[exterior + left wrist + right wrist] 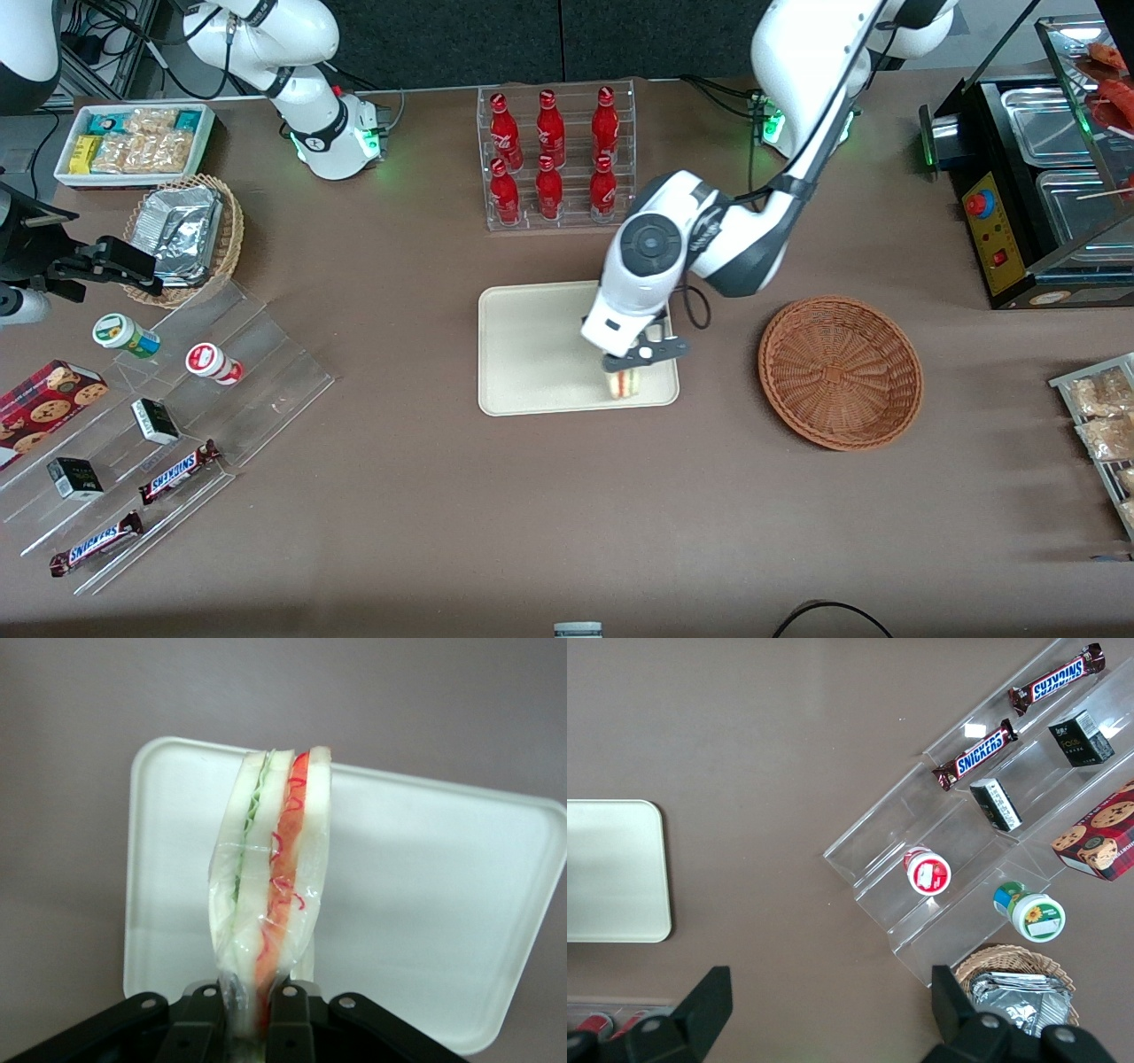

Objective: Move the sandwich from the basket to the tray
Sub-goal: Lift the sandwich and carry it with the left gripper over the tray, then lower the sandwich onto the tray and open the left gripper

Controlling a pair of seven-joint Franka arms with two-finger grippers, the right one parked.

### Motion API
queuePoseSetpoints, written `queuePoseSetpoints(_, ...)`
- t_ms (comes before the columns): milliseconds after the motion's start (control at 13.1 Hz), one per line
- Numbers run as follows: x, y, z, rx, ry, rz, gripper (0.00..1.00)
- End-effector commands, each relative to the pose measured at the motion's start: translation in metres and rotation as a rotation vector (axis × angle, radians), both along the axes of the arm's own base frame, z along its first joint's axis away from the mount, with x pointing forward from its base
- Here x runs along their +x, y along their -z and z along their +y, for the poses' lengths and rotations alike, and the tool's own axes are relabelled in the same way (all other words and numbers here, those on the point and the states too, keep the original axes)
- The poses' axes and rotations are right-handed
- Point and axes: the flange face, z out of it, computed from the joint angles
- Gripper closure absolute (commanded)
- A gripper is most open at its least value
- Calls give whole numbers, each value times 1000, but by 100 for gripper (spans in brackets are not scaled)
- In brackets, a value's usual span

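My gripper [640, 359] holds the sandwich [624, 383] tight, above the tray [532, 354] near its corner closest to the empty basket [840, 372]. I should lower gently until it touches, then release.

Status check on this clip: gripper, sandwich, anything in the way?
Gripper over tray, shut on sandwich. Sandwich out of basket, not released. Nothing in the way on tray.

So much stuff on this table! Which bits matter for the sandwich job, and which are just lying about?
Job:
- sandwich, gripped in the tool over the tray
- basket, now empty

Lying about:
- red bottles
- Snickers bars
- cookie box
- foil basket
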Motion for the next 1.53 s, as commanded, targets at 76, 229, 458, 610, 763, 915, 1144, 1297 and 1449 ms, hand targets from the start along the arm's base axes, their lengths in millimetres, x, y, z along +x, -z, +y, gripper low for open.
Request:
queuePoseSetpoints(76,-7,23,-49,69,117,64,100)
queuePoseSetpoints(229,-15,37,-60,107,153,62,100)
queuePoseSetpoints(458,-31,64,-75,130,186,78,100)
queuePoseSetpoints(610,-37,75,-83,144,195,74,100)
queuePoseSetpoints(763,-37,77,-85,141,193,71,100)
queuePoseSetpoints(915,-38,83,-85,146,169,72,100)
queuePoseSetpoints(1144,-37,84,-85,151,136,68,100)
queuePoseSetpoints(1297,-37,85,-84,153,132,69,100)
queuePoseSetpoints(1449,-36,85,-84,151,129,67,74)
